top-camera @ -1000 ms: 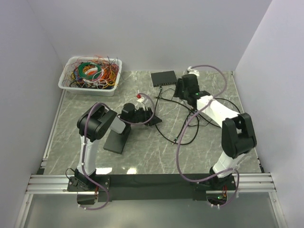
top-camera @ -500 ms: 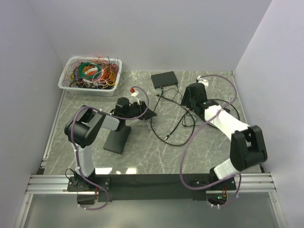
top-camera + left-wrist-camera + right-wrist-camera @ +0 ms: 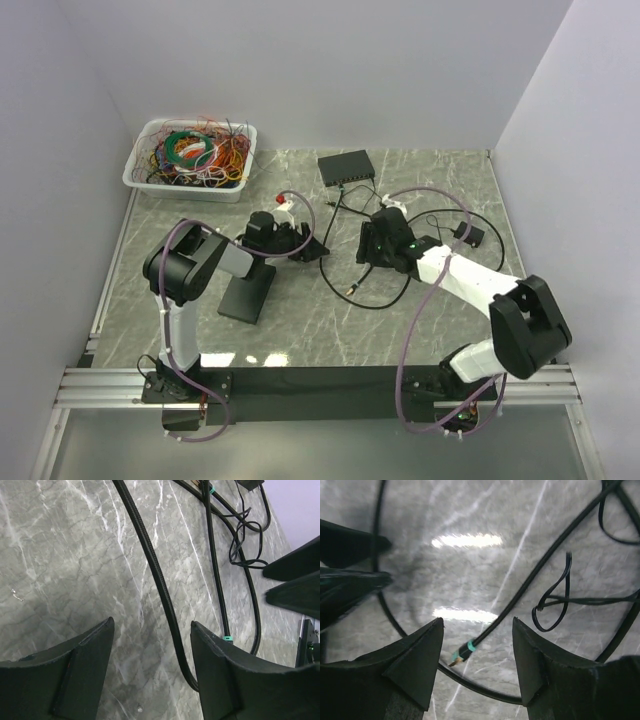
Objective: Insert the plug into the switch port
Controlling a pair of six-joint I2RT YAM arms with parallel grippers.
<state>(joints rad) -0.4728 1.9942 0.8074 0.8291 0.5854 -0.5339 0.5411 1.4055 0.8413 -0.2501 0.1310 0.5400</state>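
The black switch (image 3: 345,166) lies at the back of the table. A black cable (image 3: 340,282) loops across the marble, and its free plug (image 3: 349,290) lies on the table. In the right wrist view the plug (image 3: 461,653), with teal bands and a gold tip, lies just below the gap of my open right gripper (image 3: 477,623), untouched. My right gripper (image 3: 370,252) hovers over the cable loop. My left gripper (image 3: 308,245) is open and empty, low over the table. In its wrist view (image 3: 151,624) the thick cable (image 3: 159,577) runs between the fingers.
A white bin of coloured wires (image 3: 190,158) stands at the back left. A black flat plate (image 3: 247,295) lies by the left arm. A small black adapter (image 3: 467,237) with thin leads lies at the right. White walls enclose the table.
My right arm has swung away from the switch toward the table's middle and now sits over the cable's plug end. My left gripper has shifted only slightly.
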